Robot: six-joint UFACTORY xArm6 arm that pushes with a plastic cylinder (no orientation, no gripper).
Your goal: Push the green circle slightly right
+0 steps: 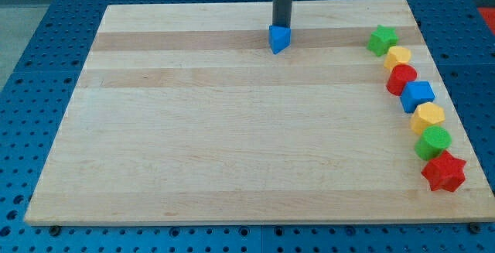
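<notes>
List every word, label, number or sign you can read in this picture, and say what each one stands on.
None: no writing, number or sign shows anywhere.
The wooden board is bare wood.
The green circle and the other blocks are plain colour.
My tip, just above the blue triangle, carries no label.

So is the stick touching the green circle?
No, my tip sits at the blue block near the view's top, far from the green circle.

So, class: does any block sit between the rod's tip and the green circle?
No. My tip sits at the blue block near the view's top. The board between there and the green circle is bare; its neighbours lie only above and below it.
</notes>
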